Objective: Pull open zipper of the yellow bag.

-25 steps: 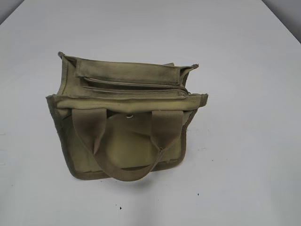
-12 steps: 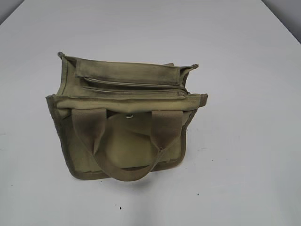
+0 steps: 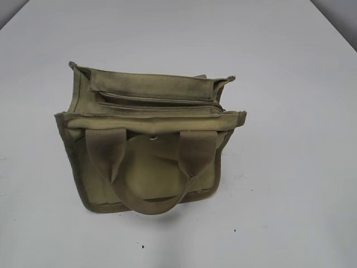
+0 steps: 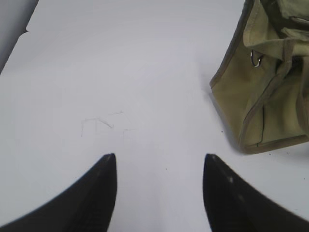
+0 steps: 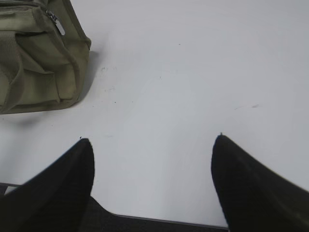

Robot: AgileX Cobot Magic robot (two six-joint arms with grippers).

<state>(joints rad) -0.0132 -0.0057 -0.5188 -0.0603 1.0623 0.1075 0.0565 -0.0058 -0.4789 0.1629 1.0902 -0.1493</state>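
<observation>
While the boxy khaki canvas yellow bag [image 3: 148,139] sits on our white desk [image 3: 290,184], our left pincer [image 4: 159,159] gapes empty, bag ahead to its right; our right pincer [image 5: 152,140] stands wide, zipper [image 5: 55,21] ahead-left.

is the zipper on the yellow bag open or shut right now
Shut. In the exterior view the zipper runs as a closed line across the top of the yellow bag, with its pull tab at the end.
</observation>
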